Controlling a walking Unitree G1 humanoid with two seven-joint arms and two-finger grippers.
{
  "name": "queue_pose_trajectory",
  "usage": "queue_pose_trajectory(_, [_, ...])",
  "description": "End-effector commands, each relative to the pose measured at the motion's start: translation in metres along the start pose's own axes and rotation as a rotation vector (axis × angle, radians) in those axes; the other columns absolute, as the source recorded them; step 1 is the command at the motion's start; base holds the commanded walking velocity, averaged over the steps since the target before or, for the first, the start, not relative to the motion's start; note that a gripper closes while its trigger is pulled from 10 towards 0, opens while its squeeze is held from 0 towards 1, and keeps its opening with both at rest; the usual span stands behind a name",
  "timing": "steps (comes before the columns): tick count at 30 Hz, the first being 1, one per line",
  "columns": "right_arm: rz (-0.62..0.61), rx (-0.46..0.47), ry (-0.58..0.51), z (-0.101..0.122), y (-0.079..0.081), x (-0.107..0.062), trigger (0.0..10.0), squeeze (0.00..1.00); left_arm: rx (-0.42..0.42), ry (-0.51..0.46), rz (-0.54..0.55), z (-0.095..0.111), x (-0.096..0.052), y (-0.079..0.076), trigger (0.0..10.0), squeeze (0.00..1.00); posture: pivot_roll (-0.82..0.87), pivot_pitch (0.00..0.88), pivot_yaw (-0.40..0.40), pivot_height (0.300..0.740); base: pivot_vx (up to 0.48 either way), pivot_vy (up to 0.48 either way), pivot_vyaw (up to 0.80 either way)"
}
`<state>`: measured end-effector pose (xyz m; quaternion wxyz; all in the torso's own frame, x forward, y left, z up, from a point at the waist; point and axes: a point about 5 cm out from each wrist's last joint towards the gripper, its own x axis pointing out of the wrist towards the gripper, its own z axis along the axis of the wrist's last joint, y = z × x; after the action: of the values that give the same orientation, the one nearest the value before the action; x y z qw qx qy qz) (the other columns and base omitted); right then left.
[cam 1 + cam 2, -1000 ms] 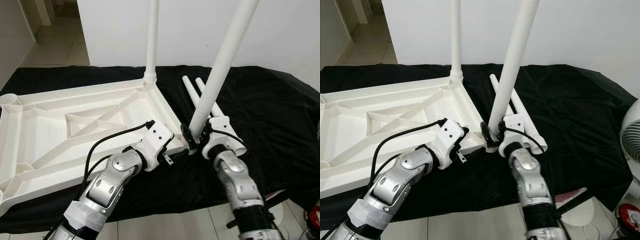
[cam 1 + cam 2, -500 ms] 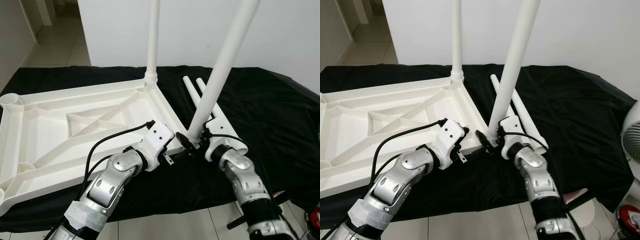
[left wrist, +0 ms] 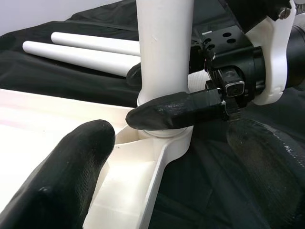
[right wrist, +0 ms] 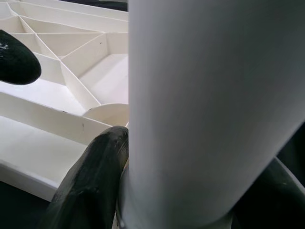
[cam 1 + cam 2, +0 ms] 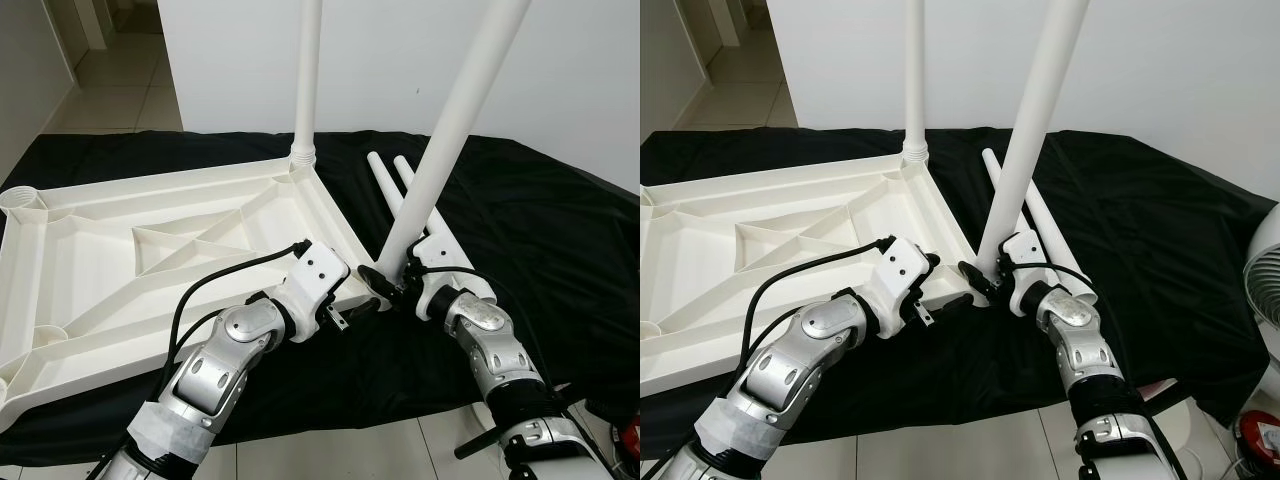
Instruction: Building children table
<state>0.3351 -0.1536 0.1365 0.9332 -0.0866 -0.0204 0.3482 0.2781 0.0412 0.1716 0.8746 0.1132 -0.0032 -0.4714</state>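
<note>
Tops of both standing legs run out of frame. The near corner socket of the upside-down tabletop (image 5: 120, 250) is mostly hidden behind the grippers. Tabletop lies on a black cloth (image 5: 540, 230), ribs up. One leg (image 5: 306, 80) stands upright in the far corner socket. A second leg (image 5: 450, 130) leans, its foot at the near corner; right gripper (image 5: 385, 283) is clenched round its base, one finger (image 3: 176, 110) pressed across it. Left gripper (image 5: 352, 311) sits at the tabletop's near edge, fingers spread, grasping nothing; one finger (image 3: 62, 176) hovers above the rim. Two spare legs (image 5: 395, 185) lie side by side on the cloth behind.
</note>
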Motion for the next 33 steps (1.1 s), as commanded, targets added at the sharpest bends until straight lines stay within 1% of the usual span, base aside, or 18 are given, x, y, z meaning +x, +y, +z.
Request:
queue_pose_trajectory(1, [0.042, 0.053, 0.061, -0.020, 0.009, -0.005, 0.0, 0.00, -0.002, 0.006, -0.006, 0.000, -0.001, -0.001, 10.0, 0.00, 0.05, 0.051, -0.048, 0.740, 0.000, 0.000, 0.00])
queue_pose_trajectory(2, [0.040, 0.064, 0.058, -0.021, 0.009, -0.005, 0.0, 0.00, -0.002, 0.005, -0.007, 0.000, -0.001, -0.001, 10.0, 0.00, 0.05, 0.052, -0.050, 0.740, 0.000, 0.000, 0.00])
queue_pose_trajectory(3, [0.024, 0.072, 0.051, -0.021, 0.010, -0.004, 10.0, 0.00, -0.002, 0.004, -0.007, 0.001, -0.001, -0.001, 10.0, 0.00, 0.05, 0.052, -0.050, 0.740, 0.000, 0.000, 0.00])
queue_pose_trajectory(5, [0.011, 0.077, 0.046, -0.021, 0.010, -0.004, 10.0, 0.00, -0.002, 0.004, -0.008, 0.001, -0.001, -0.001, 10.0, 0.00, 0.05, 0.052, -0.050, 0.740, 0.000, 0.000, 0.00])
queue_pose_trajectory(7, [-0.038, 0.116, 0.023, -0.018, 0.011, -0.003, 10.0, 0.00, -0.003, 0.004, -0.008, 0.001, -0.001, -0.001, 10.0, 0.00, 0.05, 0.054, -0.056, 0.740, 0.000, 0.000, 0.00])
queue_pose_trajectory(10, [-0.058, 0.132, 0.017, -0.017, 0.013, -0.002, 10.0, 0.00, -0.004, 0.004, -0.007, 0.001, -0.001, -0.001, 10.0, 0.00, 0.05, 0.054, -0.058, 0.740, 0.000, 0.000, 0.00])
queue_pose_trajectory(12, [-0.130, 0.144, 0.016, -0.016, 0.016, 0.001, 10.0, 0.00, -0.009, 0.005, -0.005, 0.000, -0.001, -0.002, 10.0, 0.00, 0.05, 0.053, -0.061, 0.740, 0.000, 0.000, 0.00])
queue_pose_trajectory(14, [-0.130, 0.144, 0.016, -0.016, 0.016, 0.001, 10.0, 0.00, -0.009, 0.005, -0.005, 0.000, -0.001, -0.002, 10.0, 0.00, 0.05, 0.053, -0.061, 0.740, 0.000, 0.000, 0.00])
queue_pose_trajectory(16, [-0.209, 0.157, 0.028, -0.015, 0.027, 0.005, 10.0, 0.00, -0.012, 0.005, -0.007, 0.000, -0.001, -0.004, 10.0, 0.00, 0.05, 0.052, -0.064, 0.740, 0.000, 0.000, 0.00])
queue_pose_trajectory(18, [-0.290, 0.175, 0.032, -0.013, 0.035, 0.009, 10.0, 0.00, -0.012, 0.005, -0.009, -0.001, 0.000, -0.004, 10.0, 0.00, 0.05, 0.050, -0.067, 0.740, 0.000, 0.000, 0.00])
queue_pose_trajectory(19, [-0.290, 0.175, 0.032, -0.013, 0.035, 0.009, 10.0, 0.00, -0.012, 0.005, -0.009, -0.001, 0.000, -0.004, 10.0, 0.00, 0.05, 0.050, -0.067, 0.740, 0.000, 0.000, 0.00])
queue_pose_trajectory(21, [-0.373, 0.212, 0.029, -0.010, 0.036, 0.012, 10.0, 0.00, -0.013, 0.005, -0.010, -0.001, 0.000, -0.004, 10.0, 0.00, 0.05, 0.047, -0.066, 0.740, 0.000, 0.000, 0.00])
queue_pose_trajectory(24, [-0.402, 0.226, 0.029, -0.010, 0.036, 0.012, 10.0, 0.00, -0.013, 0.005, -0.010, -0.001, 0.000, -0.004, 10.0, 0.00, 0.05, 0.047, -0.066, 0.740, 0.000, 0.000, 0.00])
queue_pose_trajectory(26, [-0.532, 0.232, 0.043, -0.007, 0.038, 0.013, 10.0, 0.00, -0.012, 0.005, -0.014, -0.001, 0.000, -0.005, 10.0, 0.00, 0.05, 0.041, -0.070, 0.740, 0.000, 0.000, 0.00])
queue_pose_trajectory(27, [-0.532, 0.232, 0.043, -0.007, 0.038, 0.013, 10.0, 0.00, -0.012, 0.005, -0.014, -0.001, 0.000, -0.005, 10.0, 0.00, 0.05, 0.041, -0.070, 0.740, 0.000, 0.000, 0.00])
queue_pose_trajectory(28, [-0.588, 0.236, 0.045, -0.006, 0.040, 0.013, 10.0, 0.00, -0.012, 0.005, -0.016, -0.001, 0.001, -0.006, 10.0, 0.00, 0.05, 0.038, -0.070, 0.740, 0.000, 0.000, 0.00])
queue_pose_trajectory(29, [-0.620, 0.244, 0.045, -0.005, 0.042, 0.014, 10.0, 0.00, -0.012, 0.006, -0.017, -0.001, 0.001, -0.006, 10.0, 0.00, 0.05, 0.035, -0.069, 0.740, 0.000, 0.000, 0.00])
queue_pose_trajectory(33, [-0.631, 0.266, 0.028, 0.000, 0.051, 0.016, 10.0, 0.00, -0.012, 0.003, -0.018, -0.001, 0.002, -0.006, 10.0, 0.00, 0.05, 0.031, -0.072, 0.740, 0.000, 0.000, 0.00])
